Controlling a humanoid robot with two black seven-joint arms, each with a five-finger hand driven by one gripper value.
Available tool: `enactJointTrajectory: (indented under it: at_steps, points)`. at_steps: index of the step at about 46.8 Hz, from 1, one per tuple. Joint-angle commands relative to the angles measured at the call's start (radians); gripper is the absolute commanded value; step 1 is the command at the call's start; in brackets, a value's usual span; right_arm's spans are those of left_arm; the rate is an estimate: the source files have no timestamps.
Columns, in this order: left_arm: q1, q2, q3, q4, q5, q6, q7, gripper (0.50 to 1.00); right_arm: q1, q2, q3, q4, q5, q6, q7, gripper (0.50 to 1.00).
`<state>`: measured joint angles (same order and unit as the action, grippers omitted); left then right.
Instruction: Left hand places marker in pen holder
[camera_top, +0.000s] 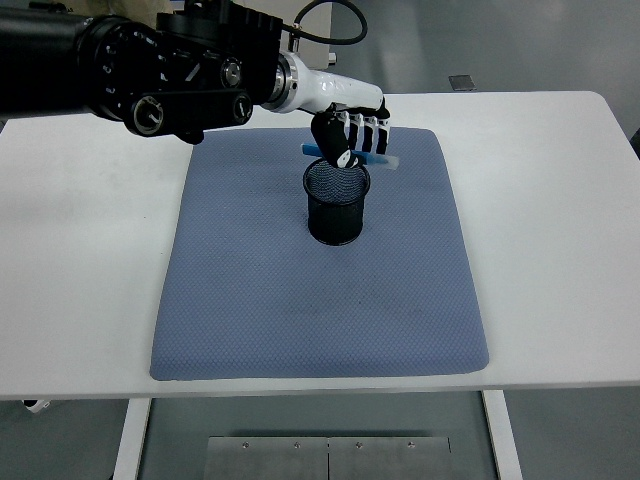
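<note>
While the black mesh pen holder (337, 203) stands upright on the blue mat (320, 300) toward the counter's (80, 300) far edge, my left hand (352, 138) hovers just above its rim, fingers (362, 128) clasped around the blue marker (372, 157), held nearly level.

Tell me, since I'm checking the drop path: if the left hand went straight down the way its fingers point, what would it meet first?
Probably the rim of the black mesh pen holder, directly below the left hand holding the blue marker crosswise. Depth is unclear from one view; it might land just behind, on the blue-grey mat.
</note>
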<state>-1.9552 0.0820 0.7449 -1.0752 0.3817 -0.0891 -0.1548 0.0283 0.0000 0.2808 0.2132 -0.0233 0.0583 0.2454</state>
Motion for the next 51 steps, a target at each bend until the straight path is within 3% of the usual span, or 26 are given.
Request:
enactJointTrajectory:
  at_steps: [1, 38, 39, 43, 51]
  points:
    - [0.005, -0.004, -0.007, 0.001, -0.024, 0.000, 0.000, 0.500, 0.001, 0.000, 0.000, 0.000, 0.000, 0.000, 0.000, 1.000]
    - [0.076, -0.021, -0.005, 0.046, -0.191, 0.009, -0.040, 0.500, -0.001, 0.000, 0.000, 0.000, 0.000, 0.000, 0.000, 1.000]
    - [0.076, -0.021, -0.005, 0.046, -0.191, 0.009, -0.040, 0.505, 0.001, 0.000, 0.000, 0.000, 0.000, 0.000, 0.000, 1.000]
    - [0.076, -0.019, -0.005, 0.046, -0.191, 0.008, -0.040, 0.607, 0.001, 0.000, 0.000, 0.000, 0.000, 0.000, 0.000, 1.000]
    - [0.076, -0.018, -0.002, 0.046, -0.191, 0.005, -0.040, 0.677, 0.001, 0.000, 0.000, 0.000, 0.000, 0.000, 0.000, 1.000]
